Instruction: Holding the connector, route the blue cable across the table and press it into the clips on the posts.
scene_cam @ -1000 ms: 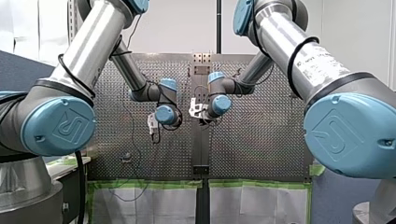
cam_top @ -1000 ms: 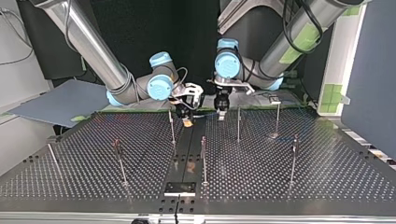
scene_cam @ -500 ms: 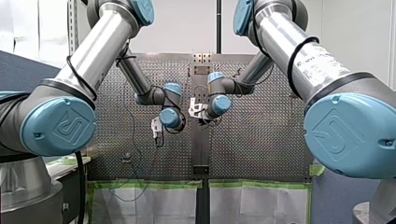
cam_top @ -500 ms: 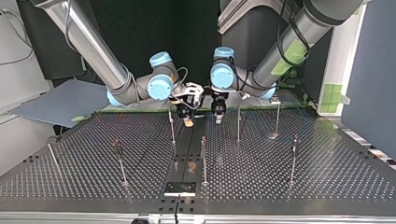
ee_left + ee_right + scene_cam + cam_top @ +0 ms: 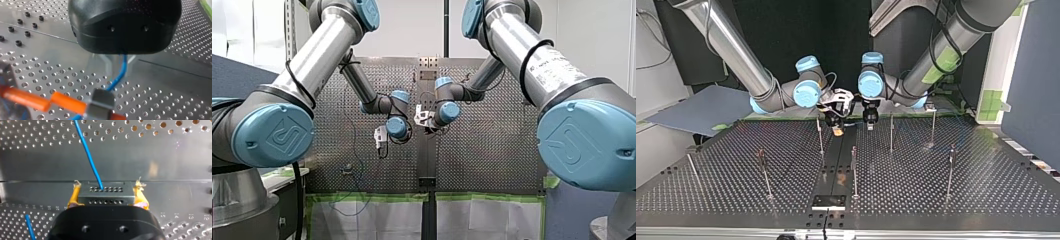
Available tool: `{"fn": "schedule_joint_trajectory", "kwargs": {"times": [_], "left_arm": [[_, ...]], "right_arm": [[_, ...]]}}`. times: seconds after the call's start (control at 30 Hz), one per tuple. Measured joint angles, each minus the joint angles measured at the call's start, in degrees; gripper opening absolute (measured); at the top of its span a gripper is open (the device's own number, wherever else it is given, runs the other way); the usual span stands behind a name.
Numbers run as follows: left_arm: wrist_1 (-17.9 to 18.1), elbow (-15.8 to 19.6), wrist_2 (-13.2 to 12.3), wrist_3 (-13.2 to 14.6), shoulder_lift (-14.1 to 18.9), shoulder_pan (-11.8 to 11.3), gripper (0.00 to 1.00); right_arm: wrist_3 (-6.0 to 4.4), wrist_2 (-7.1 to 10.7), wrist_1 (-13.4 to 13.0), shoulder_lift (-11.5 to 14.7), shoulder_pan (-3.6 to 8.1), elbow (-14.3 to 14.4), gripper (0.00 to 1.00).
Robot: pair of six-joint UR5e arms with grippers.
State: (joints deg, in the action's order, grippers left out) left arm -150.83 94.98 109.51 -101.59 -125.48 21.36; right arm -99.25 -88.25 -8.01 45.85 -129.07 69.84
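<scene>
My right gripper (image 5: pixel 106 193) is shut on a grey metal connector (image 5: pixel 105 195), with a yellow pad (image 5: pixel 74 195) on either side of it. The blue cable (image 5: pixel 87 150) leaves the connector's top face and runs away over the perforated table. In the top view this gripper (image 5: pixel 837 127) hangs low over the table's back middle. My left gripper (image 5: pixel 869 123) hangs just beside it, close above the plate. In the left wrist view the blue cable (image 5: pixel 120 73) runs out from under the black gripper body (image 5: pixel 125 25) at my left gripper (image 5: pixel 117 60).
Several thin posts stand on the table, among them one (image 5: pixel 820 136) by my right gripper, one (image 5: pixel 891 132) by my left and one (image 5: pixel 854 170) nearer the front. An orange sleeve (image 5: pixel 30 98) with a grey block (image 5: pixel 100 103) shows close under my left wrist.
My left arm has swung toward the table's middle and lowered, so its gripper now hangs close beside the right one. The right arm and the connector have stayed put.
</scene>
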Motion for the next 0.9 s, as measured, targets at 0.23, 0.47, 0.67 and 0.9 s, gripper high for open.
{"fn": "schedule_joint_trajectory", "kwargs": {"times": [0.23,0.47,0.67,0.9], "left_arm": [[-0.10,-0.01,0.10,-0.24,0.02,0.08,0.00],[-1.16,-0.01,0.91,-0.95,0.94,0.13,0.00],[-3.27,0.00,3.28,-1.35,3.90,0.11,0.00],[-5.20,0.03,3.79,-1.26,7.16,0.48,0.00]], "right_arm": [[0.12,0.06,0.00,0.00,0.00,0.00,0.00],[0.31,0.11,0.23,0.45,0.04,-0.32,0.00],[0.05,0.09,0.31,2.61,0.12,-0.40,0.00],[-0.06,0.14,1.68,4.38,0.13,-0.38,0.00]]}}
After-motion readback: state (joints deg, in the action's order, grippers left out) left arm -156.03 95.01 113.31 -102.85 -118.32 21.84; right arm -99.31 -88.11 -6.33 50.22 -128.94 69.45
